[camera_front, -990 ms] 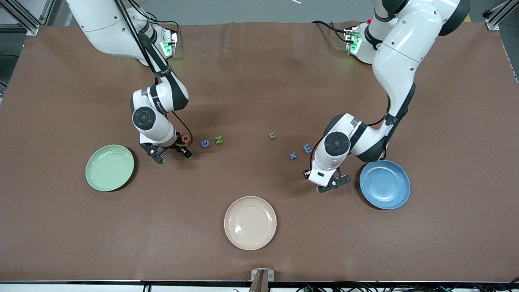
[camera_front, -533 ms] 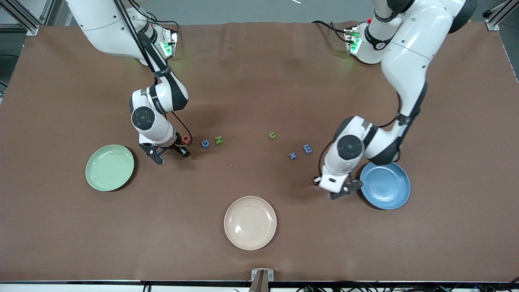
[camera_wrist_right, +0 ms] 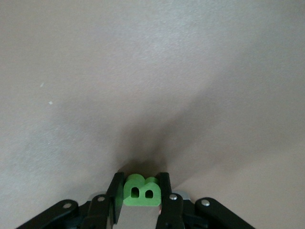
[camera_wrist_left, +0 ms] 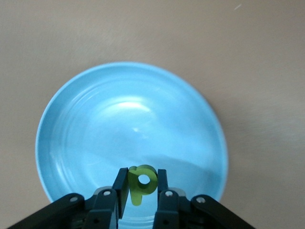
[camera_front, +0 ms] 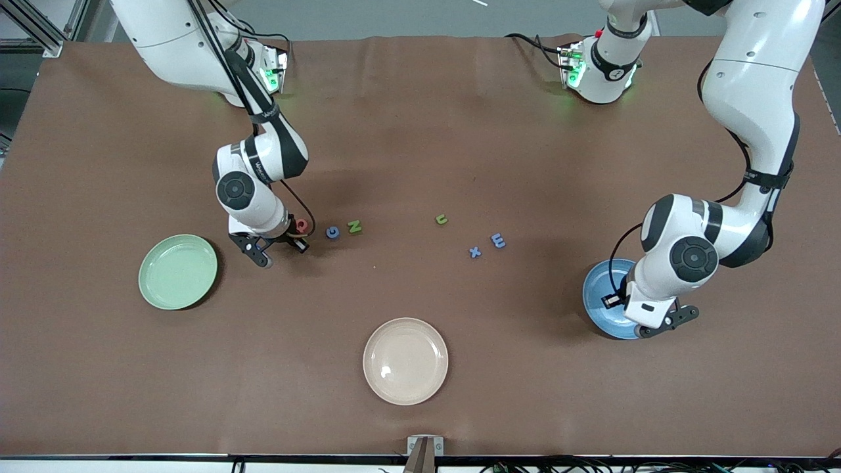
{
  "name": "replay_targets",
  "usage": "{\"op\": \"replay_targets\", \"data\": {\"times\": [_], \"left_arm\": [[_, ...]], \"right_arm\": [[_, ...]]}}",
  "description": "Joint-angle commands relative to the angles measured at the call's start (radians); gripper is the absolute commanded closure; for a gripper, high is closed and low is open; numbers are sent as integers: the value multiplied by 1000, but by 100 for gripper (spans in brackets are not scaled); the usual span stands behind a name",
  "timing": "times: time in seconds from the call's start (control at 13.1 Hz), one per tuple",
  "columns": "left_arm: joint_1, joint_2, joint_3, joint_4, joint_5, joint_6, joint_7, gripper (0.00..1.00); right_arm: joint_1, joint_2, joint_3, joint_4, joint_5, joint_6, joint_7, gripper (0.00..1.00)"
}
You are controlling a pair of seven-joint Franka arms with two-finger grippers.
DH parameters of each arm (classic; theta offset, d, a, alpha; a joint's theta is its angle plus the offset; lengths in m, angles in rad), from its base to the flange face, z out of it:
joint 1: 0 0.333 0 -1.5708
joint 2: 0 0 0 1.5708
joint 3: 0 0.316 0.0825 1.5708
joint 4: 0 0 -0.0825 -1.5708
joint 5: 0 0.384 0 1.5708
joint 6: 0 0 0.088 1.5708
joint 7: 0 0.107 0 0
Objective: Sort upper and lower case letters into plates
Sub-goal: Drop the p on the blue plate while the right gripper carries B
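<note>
My left gripper [camera_front: 647, 316] hangs over the blue plate [camera_front: 599, 289] and is shut on a green lowercase p [camera_wrist_left: 143, 183]. In the left wrist view, the left gripper [camera_wrist_left: 142, 174] holds the p above the blue plate's [camera_wrist_left: 95, 129] bare inside. My right gripper [camera_front: 282, 248] is low over the table beside a red letter [camera_front: 301, 225], between it and the mint green plate [camera_front: 177, 271]. In the right wrist view, the right gripper [camera_wrist_right: 139, 184] is shut on a green capital B [camera_wrist_right: 141, 193] over bare brown table.
Loose letters lie mid-table: a blue G [camera_front: 332, 231], a green N [camera_front: 355, 227], a green u [camera_front: 441, 219], a blue x [camera_front: 474, 251] and a blue E-like letter [camera_front: 499, 241]. A cream-beige plate [camera_front: 405, 360] sits nearest the front camera.
My left arm has swung from beside the blue x toward its own end of the table and now holds the p over the blue plate. My right gripper has barely moved.
</note>
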Motion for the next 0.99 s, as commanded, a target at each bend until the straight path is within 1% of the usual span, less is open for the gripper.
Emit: {"op": "replay_targets", "data": {"times": [0.0, 0.08, 0.15, 0.23, 0.3, 0.38, 0.46, 0.53, 0.69, 0.84, 0.91], "left_arm": [[36, -23, -10, -43, 35, -12, -4, 94], [50, -19, -8, -48, 49, -12, -3, 87], [71, -19, -8, -60, 64, -12, -1, 78], [90, -19, -10, -62, 76, -12, -1, 62], [92, -19, -11, -62, 76, -12, -12, 31], [84, -21, -13, -62, 75, -18, -41, 11], [81, -24, -22, -60, 75, -35, -70, 3], [82, -29, -60, -58, 75, -59, -92, 1], [81, -52, -131, -58, 73, -116, -168, 1], [81, -52, -224, -66, 75, -130, -274, 2], [81, -50, -261, -93, 78, -109, -329, 7]], "right_arm": [[-13, -64, -7, 55, 5, -173, -93, 89], [-48, -85, -7, 93, 5, -276, -160, 89], [-90, -101, -8, 121, 5, -333, -243, 89], [-141, -113, -12, 129, 4, -350, -347, 89], [-196, -116, -13, 129, 4, -349, -479, 89], [-251, -115, -13, 126, 4, -340, -580, 88], [-305, -108, -12, 124, 4, -337, -677, 88], [-350, -104, -12, 123, 4, -331, -775, 88], [-425, -99, -12, 121, 4, -298, -959, 88], [-479, -56, -12, 120, 4, -233, -1104, 88], [-494, -33, -12, 120, 5, -199, -1150, 88]]}}
